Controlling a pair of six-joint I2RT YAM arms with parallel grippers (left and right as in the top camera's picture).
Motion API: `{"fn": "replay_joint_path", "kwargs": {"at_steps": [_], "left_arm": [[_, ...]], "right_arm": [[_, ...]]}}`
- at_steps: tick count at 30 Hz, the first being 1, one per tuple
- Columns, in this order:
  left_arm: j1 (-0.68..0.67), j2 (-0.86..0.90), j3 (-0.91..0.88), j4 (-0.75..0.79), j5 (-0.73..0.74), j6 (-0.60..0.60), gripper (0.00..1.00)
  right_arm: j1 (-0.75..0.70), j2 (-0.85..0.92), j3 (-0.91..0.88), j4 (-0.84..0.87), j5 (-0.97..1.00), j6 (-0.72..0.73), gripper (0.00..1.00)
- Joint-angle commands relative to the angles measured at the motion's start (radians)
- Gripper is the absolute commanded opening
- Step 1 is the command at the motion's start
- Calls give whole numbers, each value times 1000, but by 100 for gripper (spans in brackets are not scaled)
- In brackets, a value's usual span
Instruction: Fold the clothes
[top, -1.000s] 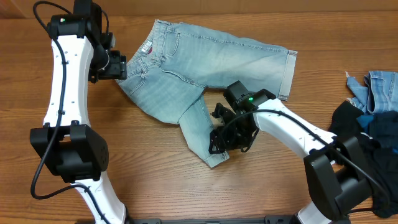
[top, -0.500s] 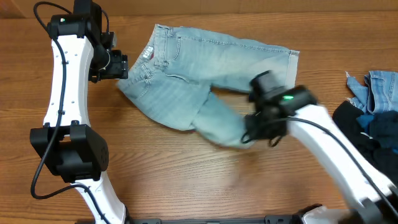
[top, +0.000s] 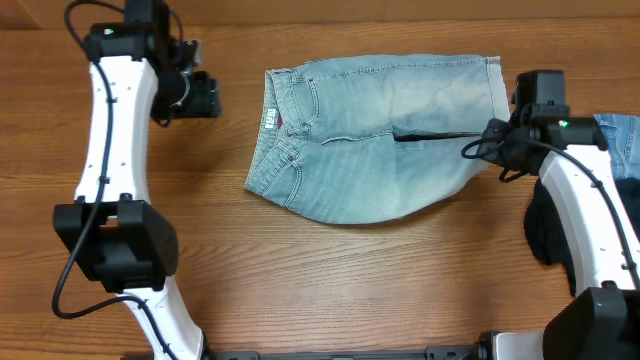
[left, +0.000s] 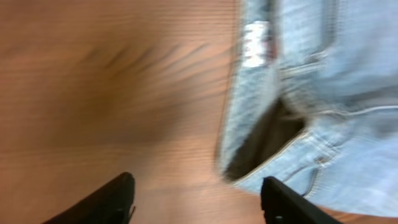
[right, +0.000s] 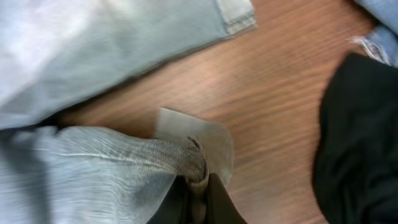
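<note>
1. Right wrist view: the right tool is clenched on the hem of one leg of the jeans. The cloth runs away from it to the left.
2. Seen from overhead, this tool is at the right end of the jeans, where the two leg ends meet. The other leg end lies just on its far side.
3. The jeans lie in the middle of the table, the near leg's end held up off it, with the long axis from left to right and the waistband at the left.
4. The left tool is released and grasps nothing. It hovers over bare wood just left of the waistband, at its far corner.
5. I judge that folding the length in half belongs to the right tool, carrying the hem leftward to the waistband.
6. Black fabric lies near the right tool, on its right.
</note>
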Motion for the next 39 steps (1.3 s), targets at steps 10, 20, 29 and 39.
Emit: {"fn": "replay_joint_path", "kwargs": {"at_steps": [10, 20, 29, 39], "left_arm": [[-180, 28, -447, 803, 160, -166, 72], [-178, 218, -446, 1078, 183, -230, 65], [-73, 218, -422, 1239, 116, -355, 4], [153, 218, -416, 1284, 143, -349, 4]], "right_arm": [[1, -9, 127, -104, -197, -105, 4], [1, -9, 127, -101, -189, -105, 4], [1, -9, 127, -120, -164, -105, 4], [0, -9, 126, -129, -42, -108, 14]]}}
